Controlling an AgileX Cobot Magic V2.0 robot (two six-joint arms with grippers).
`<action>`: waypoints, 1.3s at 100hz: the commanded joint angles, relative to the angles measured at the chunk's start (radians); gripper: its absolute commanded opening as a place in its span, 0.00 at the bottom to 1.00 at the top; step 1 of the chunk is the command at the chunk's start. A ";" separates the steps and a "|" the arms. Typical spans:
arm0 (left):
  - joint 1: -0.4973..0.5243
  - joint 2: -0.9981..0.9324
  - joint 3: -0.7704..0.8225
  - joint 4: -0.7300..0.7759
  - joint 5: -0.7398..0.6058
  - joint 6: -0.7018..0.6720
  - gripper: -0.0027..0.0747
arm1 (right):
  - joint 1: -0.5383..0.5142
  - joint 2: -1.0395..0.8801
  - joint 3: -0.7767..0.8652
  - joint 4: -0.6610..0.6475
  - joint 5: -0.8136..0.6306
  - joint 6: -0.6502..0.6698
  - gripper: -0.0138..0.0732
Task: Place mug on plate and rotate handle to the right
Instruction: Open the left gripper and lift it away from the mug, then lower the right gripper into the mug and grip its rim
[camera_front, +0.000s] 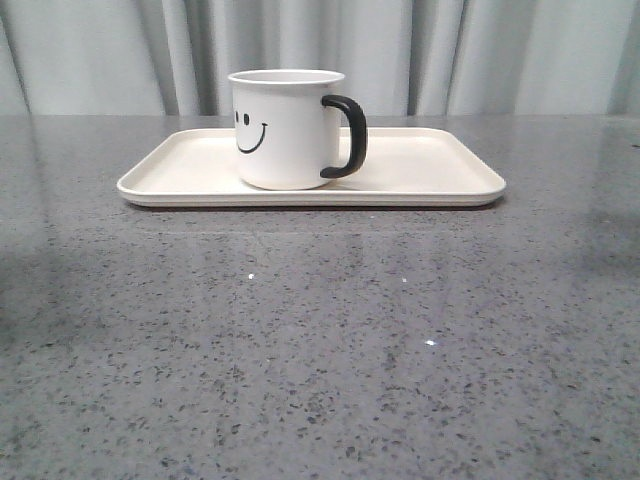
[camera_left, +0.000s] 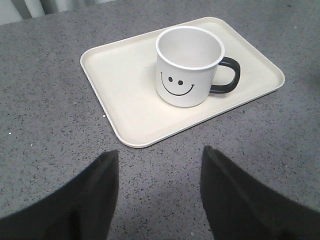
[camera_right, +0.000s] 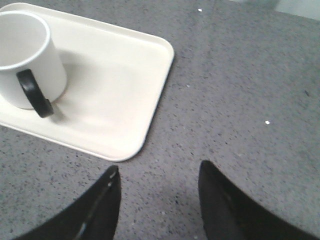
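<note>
The white mug with a black smiley face stands upright on the cream plate, left of the plate's middle. Its black handle points right in the front view. The mug and plate also show in the left wrist view, and the mug, handle and plate in the right wrist view. My left gripper is open and empty over bare table, off the plate's edge. My right gripper is open and empty over bare table beside the plate's corner. Neither gripper shows in the front view.
The grey speckled table stretches in front of the plate. A pale curtain hangs behind the table's far edge.
</note>
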 joint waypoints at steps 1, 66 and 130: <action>-0.010 -0.009 -0.027 -0.010 -0.067 0.000 0.51 | 0.036 0.052 -0.092 -0.002 -0.045 -0.011 0.60; -0.010 -0.009 -0.027 -0.010 -0.055 0.000 0.51 | 0.181 0.503 -0.565 0.052 0.116 -0.011 0.64; -0.010 -0.009 -0.027 -0.010 -0.051 0.000 0.51 | 0.181 0.790 -0.860 0.114 0.202 -0.011 0.64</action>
